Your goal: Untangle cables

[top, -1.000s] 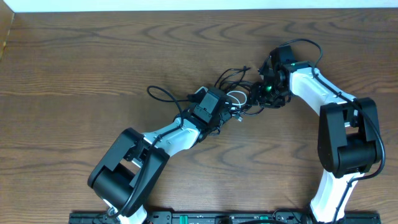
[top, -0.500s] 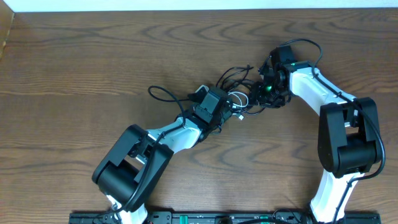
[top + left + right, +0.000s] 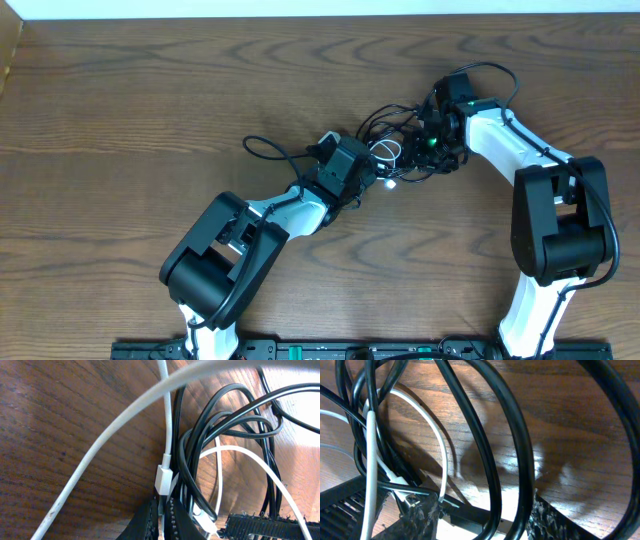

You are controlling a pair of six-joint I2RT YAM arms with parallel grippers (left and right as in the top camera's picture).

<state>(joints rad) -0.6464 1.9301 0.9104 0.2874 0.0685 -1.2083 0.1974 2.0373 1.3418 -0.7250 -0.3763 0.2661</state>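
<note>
Left wrist: left gripper (image 3: 161, 512) fingers cut off at bottom edge; white cable (image 3: 165, 415) and black cable (image 3: 190, 460) run off frame. Overhead: cable crossings too small to tell.

The table (image 3: 120, 90) is dark brown wood with a strong wavy grain, smooth, with a soft sheen that shows pale highlights in both wrist views. The black cable (image 3: 484, 445) has a smooth, glossy, rubber-like sheath. The white cable (image 3: 100, 443) looks like matt plastic, faintly scuffed at the lower left of the left wrist view. Its plug (image 3: 164, 479) is plain white plastic. The 2 finger pads (image 3: 422, 516) at the bottom of the right wrist view are rough, grainy black. The arm shells (image 3: 495, 132) are glossy white plastic.
</note>
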